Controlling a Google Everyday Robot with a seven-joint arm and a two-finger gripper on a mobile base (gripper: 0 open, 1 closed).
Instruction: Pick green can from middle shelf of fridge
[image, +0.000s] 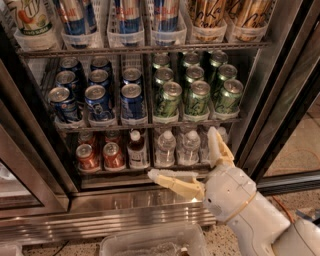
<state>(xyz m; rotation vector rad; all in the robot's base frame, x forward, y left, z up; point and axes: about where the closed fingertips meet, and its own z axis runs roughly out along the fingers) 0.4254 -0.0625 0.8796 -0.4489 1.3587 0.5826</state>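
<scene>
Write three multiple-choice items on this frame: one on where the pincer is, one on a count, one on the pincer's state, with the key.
1. Where is the pincer?
A. In front of the water bottles, below the green cans.
B. Above the green cans.
C. Among the green cans, touching one.

2. How many green cans stand in the front row of the middle shelf?
A. Two.
B. Three.
C. Five.

3. What state is the pincer in?
A. Shut on a green can.
B. Shut on a water bottle.
C. Open, holding nothing.

Key:
1 A: its fingers lie before the water bottles, under the can row.
2 B: three green cans line the front rail.
3 C: the fingers are spread wide and grip nothing.
</scene>
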